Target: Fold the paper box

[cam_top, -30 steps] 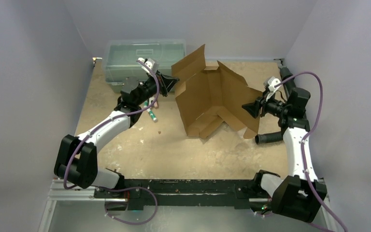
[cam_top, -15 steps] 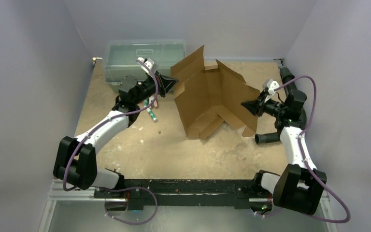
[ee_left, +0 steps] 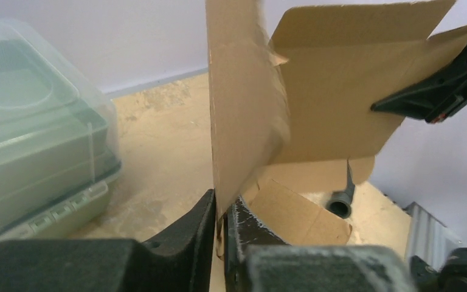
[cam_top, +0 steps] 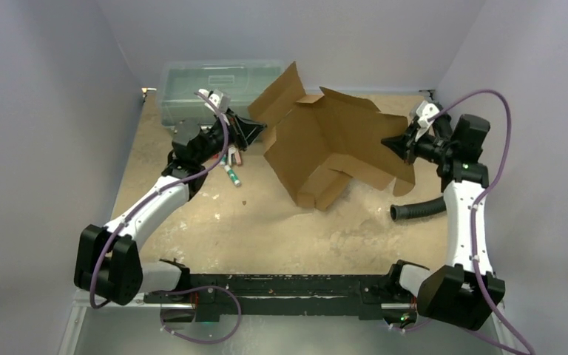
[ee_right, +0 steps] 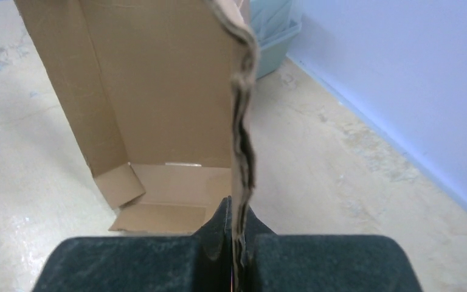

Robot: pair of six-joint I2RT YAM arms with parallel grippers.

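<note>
bin [cam_top: 192,83] beside paper box [cam_top: 333,140], markers [cam_top: 231,172] perhaps

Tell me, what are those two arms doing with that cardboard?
Two robot arms are folding a brown paper box, which for now is partly folded, with loose flaps. The left tool is shut on a flap at its left edge, and the right tool is shut on its right edge. They hold it up between them, and its lower flaps seem to rest on the table. No full box shape is formed yet.
</note>
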